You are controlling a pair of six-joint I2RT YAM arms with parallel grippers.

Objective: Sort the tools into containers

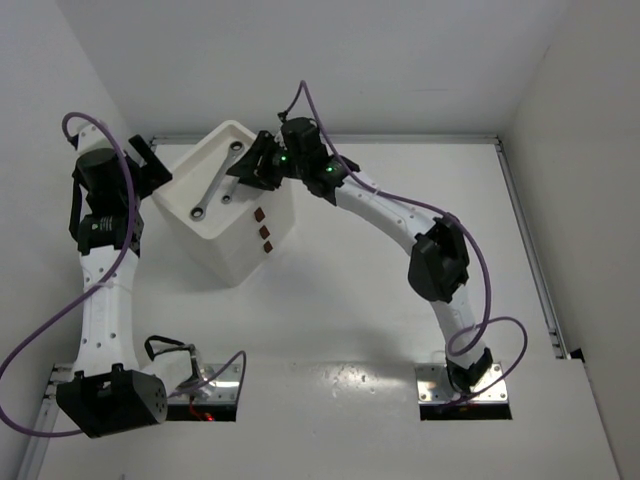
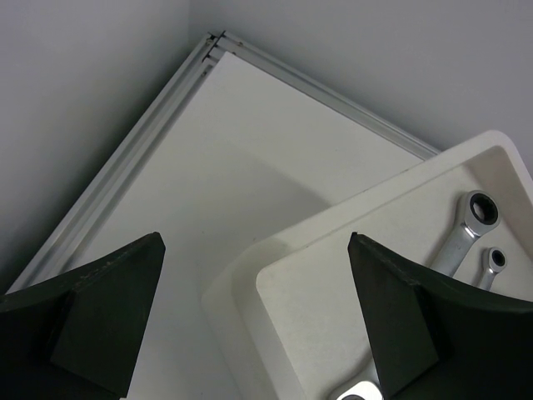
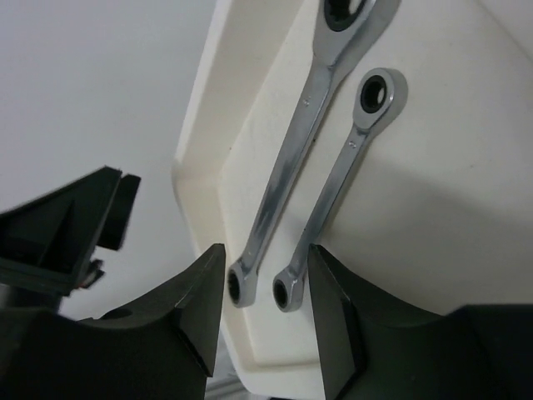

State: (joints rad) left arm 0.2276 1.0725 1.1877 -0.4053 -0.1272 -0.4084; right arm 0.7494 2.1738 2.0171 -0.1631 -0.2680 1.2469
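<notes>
1. Two long silver wrenches (image 1: 217,180) lie side by side in the recessed tray top (image 3: 433,208) of the white box (image 1: 235,255). They run nearly parallel, close together but apart.
2. The larger wrench (image 3: 291,158) lies nearer the tray's rim, and the smaller wrench (image 3: 346,179) lies just beside it on the inner side. Both lie flat on the tray floor.
3. The white box stands on the bench (image 1: 330,330) toward its far left part, turned corner-on to the arms. Three dark brown knobs (image 1: 264,232) sit in a short row on one of its side walls.
4. The right fingers (image 3: 187,325) hang over the far right edge of the box, above the tray. They are parted by a narrow gap and hold nothing. The ring ends of both wrenches show in that gap, beyond the tips. Whether the tips touch the metal cannot be told.
5. The left fingers (image 2: 100,325) are spread wide and hold nothing. They sit at the left corner of the box, one over the bare bench and the other over the tray.
</notes>
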